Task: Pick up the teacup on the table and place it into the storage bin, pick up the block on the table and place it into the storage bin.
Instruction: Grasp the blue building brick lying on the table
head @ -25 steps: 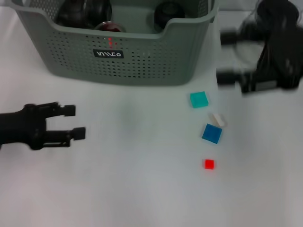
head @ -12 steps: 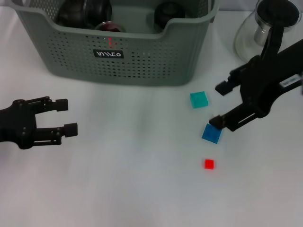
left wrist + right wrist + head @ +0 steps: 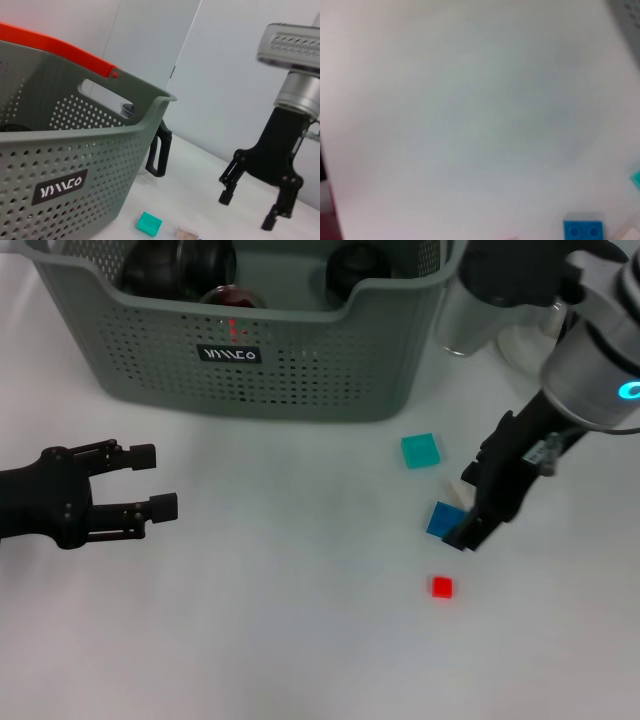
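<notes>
The right gripper (image 3: 468,508) hangs low over the blue block (image 3: 442,519), fingers open and holding nothing, ready to pinch it; the storage bin (image 3: 300,370) sits behind with dark cups inside; a beige block (image 3: 457,487) touches the blue one and may get bumped; the left gripper (image 3: 150,483) waits open above the bench (image 3: 280,640).

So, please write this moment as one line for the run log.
right gripper: open, over blue block | left gripper: open, idle | storage bin: holds dark items | teal block, red block: on table
</notes>
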